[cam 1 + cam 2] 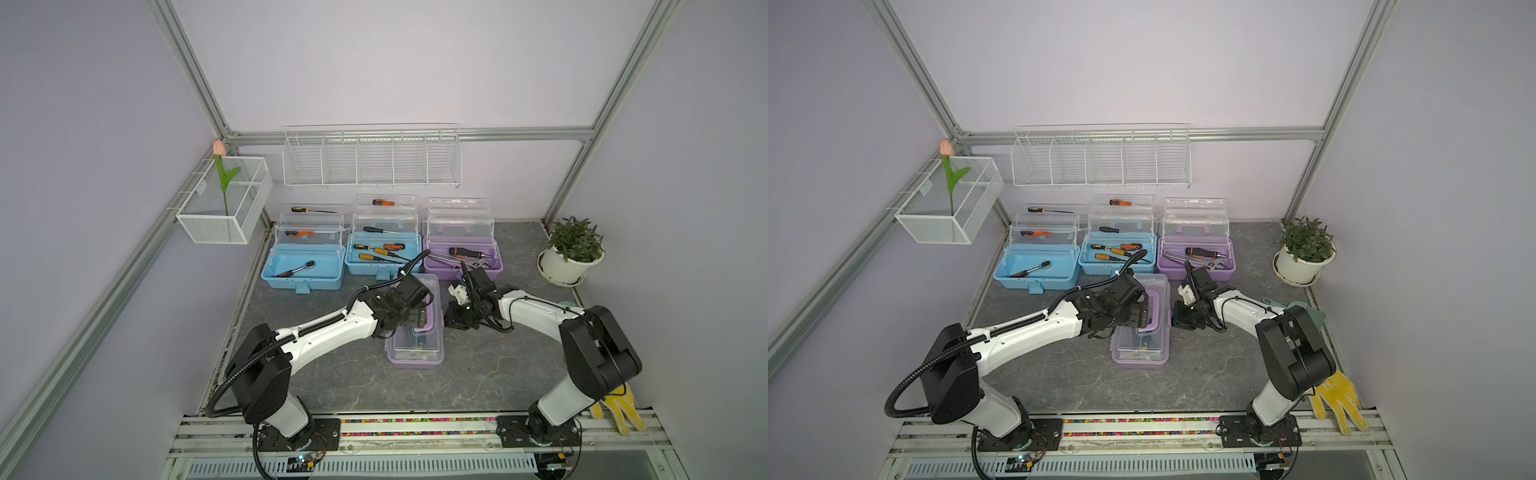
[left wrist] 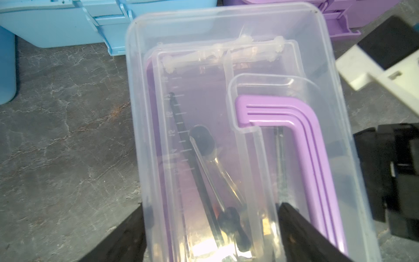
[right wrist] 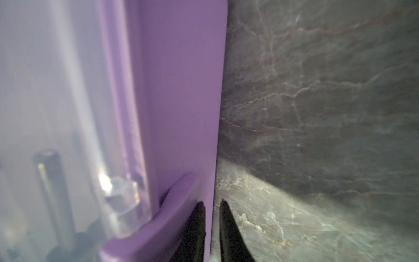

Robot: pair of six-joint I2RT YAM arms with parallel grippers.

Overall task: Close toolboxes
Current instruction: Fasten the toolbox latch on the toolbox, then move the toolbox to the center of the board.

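The front purple toolbox [image 1: 415, 356] sits mid-table [image 1: 332, 386] with its lid down: clear top, purple base, and a purple handle [image 2: 294, 118] lying in its recess, with dark tools dim beneath. The left gripper [image 1: 415, 323] hangs over it, jaws spread wide and gripping nothing. The right gripper [image 3: 212, 202] is pinched nearly together beside the box's purple side wall (whether it nips anything, I cannot tell). Behind stand three open cases in a row — a light blue toolbox [image 1: 305, 268], a second blue toolbox [image 1: 384, 259] and a rear purple toolbox [image 1: 463, 266] — with clear trays stepped up.
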